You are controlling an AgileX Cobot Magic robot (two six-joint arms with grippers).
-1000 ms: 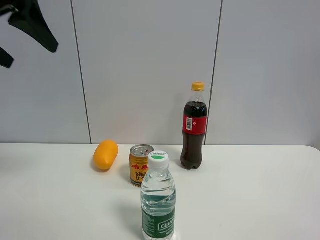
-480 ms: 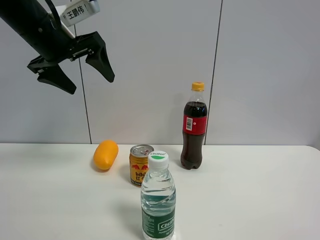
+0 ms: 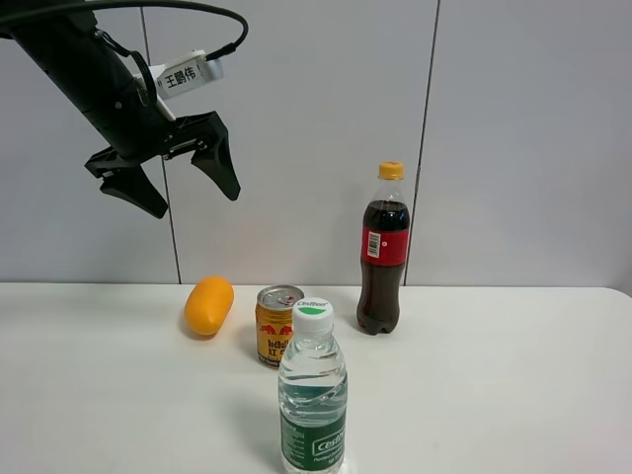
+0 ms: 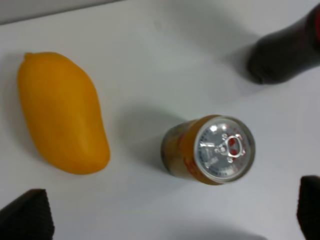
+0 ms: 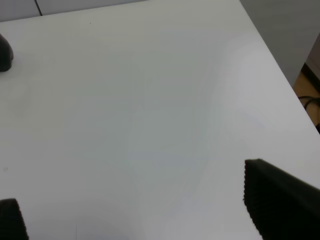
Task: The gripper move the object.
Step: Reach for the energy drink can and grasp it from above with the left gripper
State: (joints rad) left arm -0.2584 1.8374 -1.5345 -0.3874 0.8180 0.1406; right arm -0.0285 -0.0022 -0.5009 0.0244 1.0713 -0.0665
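1. We see the left gripper (image 3: 196,202) hanging high above mango (image 3: 208,305) and can (image 3: 277,326), jaws apart, empty.
2. The can stands unopened between mango and cola bottle (image 3: 384,252), behind the water bottle (image 3: 312,395).
3. The right gripper (image 5: 145,210) has its jaws apart too.

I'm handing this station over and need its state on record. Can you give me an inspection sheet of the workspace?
Surface: white table, carrying four items; no spills seen.
Job's things: gold drink can upright, untouched, between the mango and the cola bottle, behind the water bottle.
Clutter: orange mango lying on its side; cola bottle and water bottle upright, capped.
Grippers: left gripper open, empty, high above the mango and can; right gripper open, empty, over bare table.
Cables: black cable loops above the left arm.
Surroundings: grey panelled wall; brown floor with black cables past the table's right edge.
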